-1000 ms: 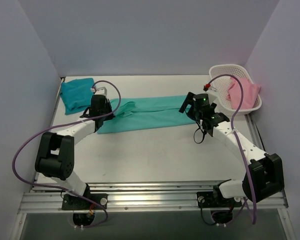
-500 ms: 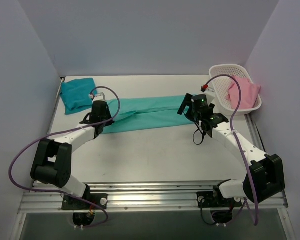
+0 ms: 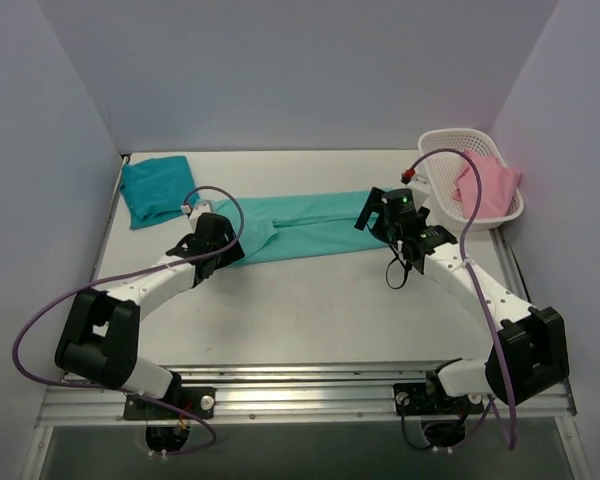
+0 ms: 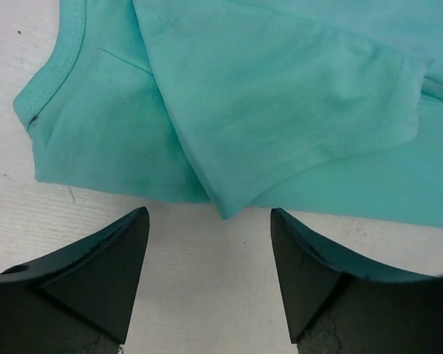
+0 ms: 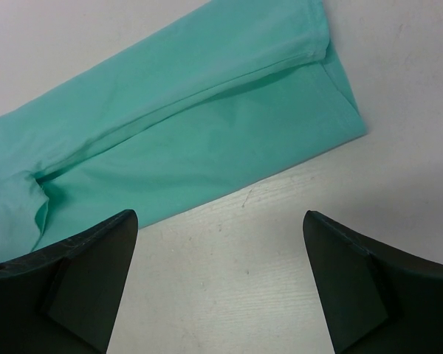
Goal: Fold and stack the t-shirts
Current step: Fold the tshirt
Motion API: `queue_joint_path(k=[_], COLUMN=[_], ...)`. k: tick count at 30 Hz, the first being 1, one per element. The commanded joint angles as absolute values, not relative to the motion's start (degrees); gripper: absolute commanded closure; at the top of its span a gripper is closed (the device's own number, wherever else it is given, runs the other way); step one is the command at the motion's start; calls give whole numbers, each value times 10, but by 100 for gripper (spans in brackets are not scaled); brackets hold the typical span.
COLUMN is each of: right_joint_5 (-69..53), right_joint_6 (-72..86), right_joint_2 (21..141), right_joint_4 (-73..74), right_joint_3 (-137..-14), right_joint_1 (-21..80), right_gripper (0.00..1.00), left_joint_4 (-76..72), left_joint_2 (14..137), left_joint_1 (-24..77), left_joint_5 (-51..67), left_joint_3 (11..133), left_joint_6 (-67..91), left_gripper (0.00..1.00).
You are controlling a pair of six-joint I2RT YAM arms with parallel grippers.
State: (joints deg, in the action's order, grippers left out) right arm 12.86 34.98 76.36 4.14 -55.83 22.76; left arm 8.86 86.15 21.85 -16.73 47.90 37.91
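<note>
The long t-shirt (image 3: 300,228) is plain mint green, the folded t-shirt (image 3: 155,188) darker teal, the cloth (image 3: 485,183) pink, the basket (image 3: 437,152) white, the desk (image 3: 310,310) off-white.

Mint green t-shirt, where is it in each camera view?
Top external: mint t-shirt stretched across the middle.
Left wrist: t-shirt fills the upper half, sleeve folded over.
Right wrist: t-shirt upper left, hem corner at right.
Shared landmark: bare white table along its near edge.

Bright, even, diffuse, seemingly from overhead. Only faint soft shadows across the table (image 3: 310,300). Crisp up close on the mint t-shirt (image 4: 280,110); dark fingers (image 4: 96,280) at the bottom edge slightly blurred.
</note>
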Motion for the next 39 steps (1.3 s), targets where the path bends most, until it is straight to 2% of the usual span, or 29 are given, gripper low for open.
queue_joint_path(k=[1,3,6,9,10,11,13,14,15,17,18,33,39], right_joint_5=[145,139,107,76,69,61,45,47,48,51,51,45,34], right_joint_6=[344,339,317,311,315,322,321,319,317,315,313,308,328], right_joint_2=[783,822,885,966,989,1036,1075,1104,1117,1149,1157,1266,1261], right_joint_4=[40,28,-17,-28,-22,-5,5,19,20,24,25,24,9], right_joint_3=[-598,-629,-664,-720,-740,-761,-815,-830,-850,-867,-881,-943,-869], right_joint_1=[231,231,229,216,211,206,196,194,192,188,185,152,149], right_gripper=[9,9,8,20,44,54,85,91,100,100,100,100,100], left_joint_4=[85,77,83,91,91,91,90,85,81,67,63,55,56], left_joint_2=[795,785,806,848,860,871,902,919,926,949,956,1043,1079], left_joint_1=[224,224,223,221,220,219,214,210,200,189,185,155,148], left_joint_5=[-198,-201,-207,-216,-219,-219,-222,-220,-215,-199,-194,-187,-180], left_joint_3=[470,470,492,524,531,547,558,567,569,574,579,614,629], left_joint_6=[406,407,407,408,408,408,409,412,414,416,416,433,447], left_gripper=[24,20,21,22,24,26,44,57,82,95,97,98,98])
